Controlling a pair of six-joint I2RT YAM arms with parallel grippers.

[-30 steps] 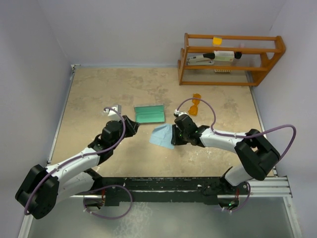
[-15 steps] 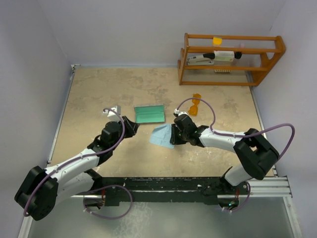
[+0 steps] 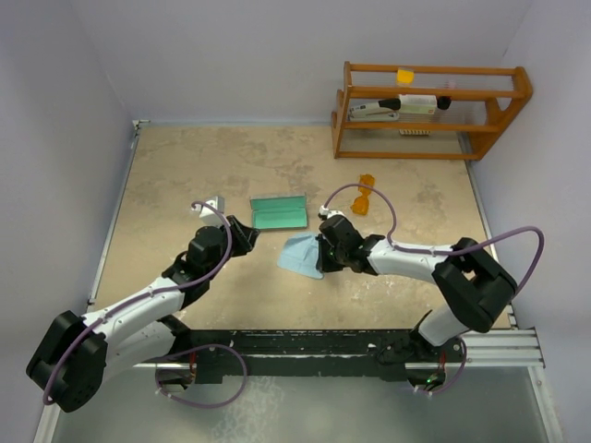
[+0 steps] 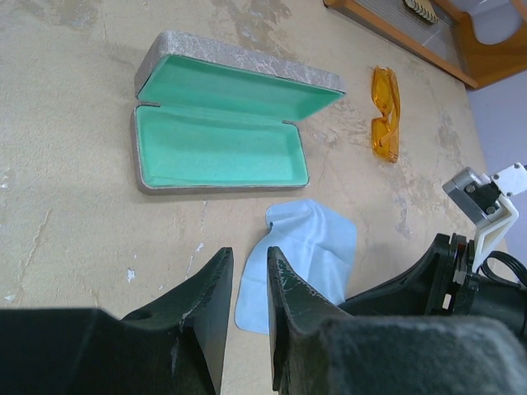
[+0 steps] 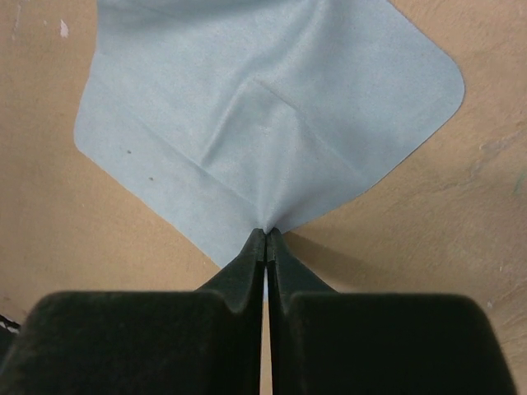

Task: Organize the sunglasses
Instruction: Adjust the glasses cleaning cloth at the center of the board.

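The orange sunglasses [image 3: 364, 194] lie on the table right of the open grey case with green lining [image 3: 280, 212]; both also show in the left wrist view, sunglasses [image 4: 384, 115] and case [image 4: 222, 144]. The light blue cloth [image 3: 301, 254] lies in front of the case. My right gripper [image 3: 321, 251] is shut on the cloth's right edge, and the cloth [image 5: 263, 107] puckers at the gripper [image 5: 266, 232]. My left gripper [image 3: 247, 235] sits left of the cloth, front left of the case. In the left wrist view this gripper [image 4: 249, 259] is open by a narrow gap and empty.
A wooden rack [image 3: 429, 111] stands at the back right with a stapler-like tool and small items on its shelves. White walls close in the table on the left, back and right. A small white part of my left gripper shows left of the case.
My right gripper has shifted slightly left while pinching the cloth. The left arm, case and sunglasses have not moved.
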